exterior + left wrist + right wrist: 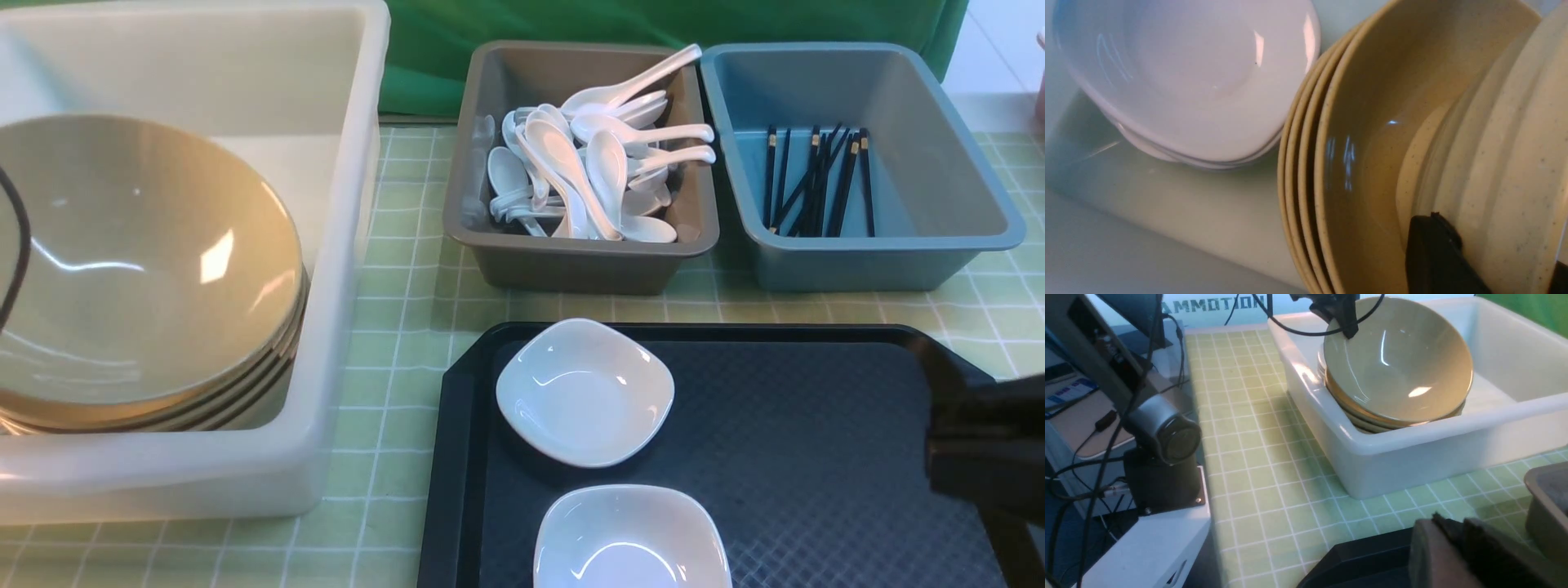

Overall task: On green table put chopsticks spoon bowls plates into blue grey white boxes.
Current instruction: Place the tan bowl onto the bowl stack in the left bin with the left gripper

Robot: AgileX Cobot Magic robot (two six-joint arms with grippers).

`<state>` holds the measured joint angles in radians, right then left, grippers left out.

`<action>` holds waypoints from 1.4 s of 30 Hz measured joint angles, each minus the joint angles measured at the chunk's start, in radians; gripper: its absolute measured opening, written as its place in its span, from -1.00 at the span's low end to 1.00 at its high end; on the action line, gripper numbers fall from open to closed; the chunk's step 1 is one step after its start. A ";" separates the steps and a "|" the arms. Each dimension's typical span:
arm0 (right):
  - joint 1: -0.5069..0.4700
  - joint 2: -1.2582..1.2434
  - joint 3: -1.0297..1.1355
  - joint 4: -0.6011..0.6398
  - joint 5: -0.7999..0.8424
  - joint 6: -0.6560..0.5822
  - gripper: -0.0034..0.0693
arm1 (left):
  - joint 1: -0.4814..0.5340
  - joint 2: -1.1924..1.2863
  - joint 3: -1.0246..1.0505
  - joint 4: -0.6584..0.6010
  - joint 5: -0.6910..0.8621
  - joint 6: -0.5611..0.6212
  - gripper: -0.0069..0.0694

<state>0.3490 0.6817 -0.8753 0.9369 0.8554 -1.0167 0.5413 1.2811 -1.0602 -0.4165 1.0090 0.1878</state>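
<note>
A stack of tan bowls (139, 261) sits in the white box (343, 245). The top bowl (1396, 359) is tilted, and my left gripper (1345, 328) is shut on its left rim. In the left wrist view the bowl's wall (1494, 183) lies between the dark fingers (1433, 253), beside stacked white plates (1188, 81). Two more plates (584, 392) (629, 539) lie on the black tray (816, 457). The grey box (571, 261) holds several spoons (588, 163). Chopsticks (816, 184) lie in the blue box (939, 163). My right gripper (935, 445) (1453, 528) hovers over the tray's right side with its jaws nearly together and nothing between them.
The three boxes and the tray stand on the green table (408, 269). A green backdrop (571, 20) hangs behind. A black cable (16, 237) crosses the bowls at the far left. The base of a robot arm sits off the table's edge.
</note>
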 joint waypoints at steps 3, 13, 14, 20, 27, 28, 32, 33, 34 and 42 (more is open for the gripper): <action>0.000 0.000 0.000 0.000 0.007 0.000 -0.63 | 0.000 0.016 0.000 0.021 -0.003 -0.018 -0.78; 0.000 0.000 0.000 0.000 0.014 0.000 -0.60 | 0.000 0.032 0.000 0.058 -0.008 -0.084 -0.77; 0.000 0.000 0.000 0.000 0.015 0.000 -0.60 | 0.000 0.032 0.000 0.070 -0.008 -0.102 -0.77; 0.000 0.000 0.000 0.000 0.019 0.000 -0.57 | 0.000 0.032 0.000 0.108 -0.002 -0.225 -0.69; 0.000 0.000 0.000 0.000 0.032 0.001 -0.55 | 0.000 0.032 0.000 0.129 0.008 -0.263 -0.36; 0.000 0.000 0.000 0.000 0.032 0.002 -0.55 | 0.000 0.032 0.000 0.132 0.008 -0.265 -0.34; 0.000 0.000 0.000 -0.002 0.035 0.020 -0.52 | -0.029 0.032 -0.003 0.235 0.014 -0.337 0.20; 0.000 0.000 0.000 -0.004 0.035 0.021 -0.52 | -0.049 0.032 -0.008 0.269 0.020 -0.354 0.33; 0.000 0.000 0.000 -0.005 0.035 0.021 -0.52 | -0.053 0.032 -0.010 0.276 0.020 -0.356 0.35; 0.000 0.000 0.000 -0.013 0.036 0.042 -0.49 | -0.213 0.032 -0.118 0.569 0.161 -0.422 0.92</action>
<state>0.3490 0.6817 -0.8753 0.9241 0.8915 -0.9744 0.3286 1.3131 -1.1786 0.1524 1.1705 -0.2344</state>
